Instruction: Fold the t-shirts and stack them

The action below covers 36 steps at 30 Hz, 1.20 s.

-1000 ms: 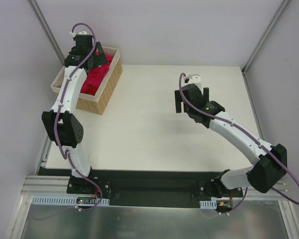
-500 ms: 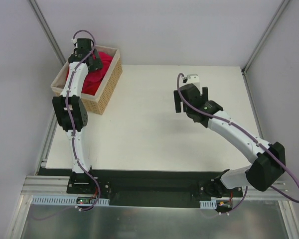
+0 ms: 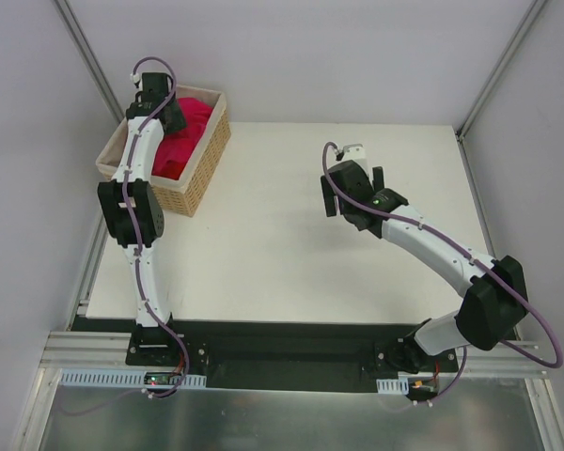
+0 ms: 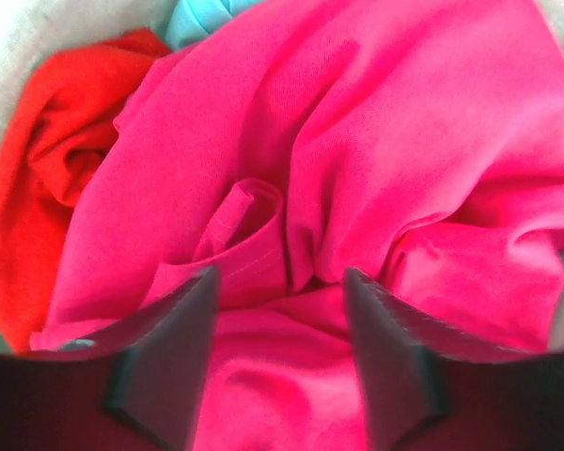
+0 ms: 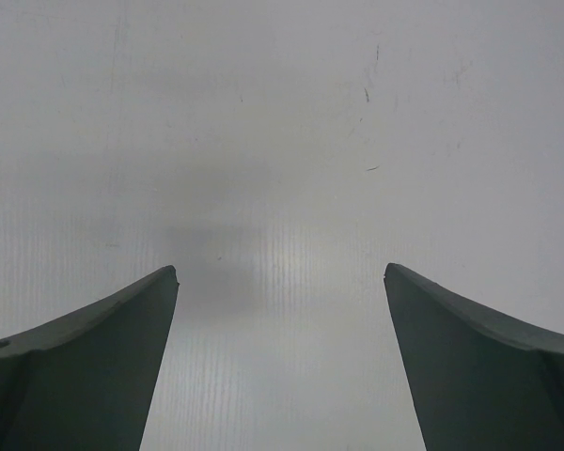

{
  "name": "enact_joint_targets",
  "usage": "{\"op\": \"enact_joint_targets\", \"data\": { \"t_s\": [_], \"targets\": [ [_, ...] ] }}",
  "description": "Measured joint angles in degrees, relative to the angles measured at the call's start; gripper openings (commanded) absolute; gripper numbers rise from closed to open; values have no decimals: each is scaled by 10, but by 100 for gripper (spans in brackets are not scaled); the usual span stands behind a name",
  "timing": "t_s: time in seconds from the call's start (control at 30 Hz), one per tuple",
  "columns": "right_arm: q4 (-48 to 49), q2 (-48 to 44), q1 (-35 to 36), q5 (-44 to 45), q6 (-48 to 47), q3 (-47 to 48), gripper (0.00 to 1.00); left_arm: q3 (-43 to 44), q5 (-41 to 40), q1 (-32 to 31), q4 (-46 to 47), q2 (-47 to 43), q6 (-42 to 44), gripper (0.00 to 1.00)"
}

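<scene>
Crumpled t-shirts (image 4: 404, 141) (pink uppermost) are held in the basket (image 3: 203, 169); a fold is straddled by the left gripper (image 4: 280, 277), clamping undeterminable; the right gripper (image 5: 280, 268) is spread wide.

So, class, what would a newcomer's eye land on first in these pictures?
The vivid crimson-pink t-shirt heaped in the wicker basket at the far left corner of the table. The left gripper is down in it, pink folds between its fingers; the right gripper hangs open over the table.
</scene>
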Motion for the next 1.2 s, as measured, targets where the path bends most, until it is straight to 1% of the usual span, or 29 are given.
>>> {"op": "enact_joint_targets", "data": {
  "t_s": [0.1,0.17,0.3,0.4,0.43,0.47,0.53,0.57,0.8,0.93,1.03,1.2],
  "targets": [
    [0,0,1,0,0,0,96,-1,1,0,0,5,-1,91],
    [0,0,1,0,0,0,96,-9,2,0,1,5,-5,91],
    [1,0,3,0,0,0,96,-40,3,0,10,1,-12,90],
    [1,0,6,0,0,0,96,-70,2,0,15,-4,-19,81],
    [1,0,7,0,0,0,96,-75,2,0,16,-4,-21,64],
    [1,0,9,0,0,0,96,-81,1,0,19,-5,-22,53],
    [1,0,11,0,0,0,96,-87,-1,0,23,-6,-28,25],
    [1,0,12,1,0,0,96,-89,-2,0,23,-6,-29,0],
    [1,0,14,3,0,0,96,-92,-5,0,24,-7,-35,0],
    [1,0,17,4,0,0,96,-100,2,0,23,-23,-36,0],
    [1,0,23,4,0,0,96,-106,12,-2,16,-51,-36,0],
    [1,0,38,5,1,0,96,-107,43,-12,3,-144,-35,0]
  ]
}}
